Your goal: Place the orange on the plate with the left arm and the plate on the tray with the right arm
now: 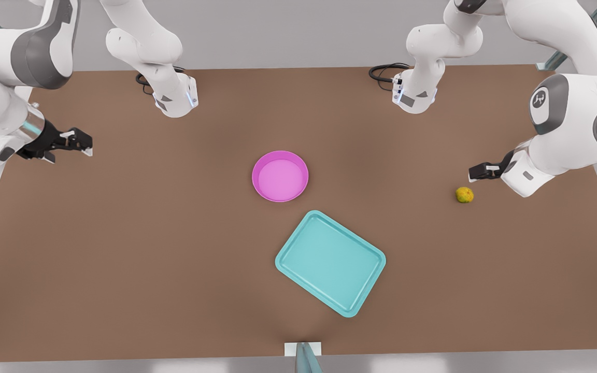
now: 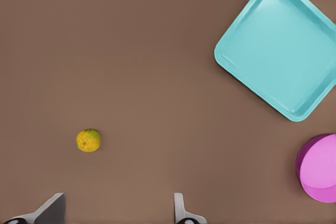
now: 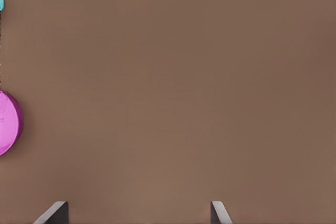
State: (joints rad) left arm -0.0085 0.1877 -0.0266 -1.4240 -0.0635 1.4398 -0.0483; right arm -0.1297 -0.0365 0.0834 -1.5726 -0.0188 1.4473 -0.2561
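The orange (image 1: 464, 195) lies on the brown table at the front view's right, small and bumpy with greenish patches. My left gripper (image 1: 477, 172) hovers just beside it, open, with nothing between its fingers; in the left wrist view the orange (image 2: 88, 140) sits a little ahead of the open gripper (image 2: 116, 211). The pink plate (image 1: 280, 178) rests empty at mid-table, apart from the teal tray (image 1: 329, 261) nearer the front edge. My right gripper (image 1: 83, 145) waits open at the front view's far left, well away from the plate (image 3: 8, 121).
Two arm bases (image 1: 174, 98) (image 1: 415, 96) with black cables stand at the table's back edge. A small white and teal fixture (image 1: 302, 352) sits at the front edge. Bare brown table surrounds the plate (image 2: 320, 169) and tray (image 2: 281, 45).
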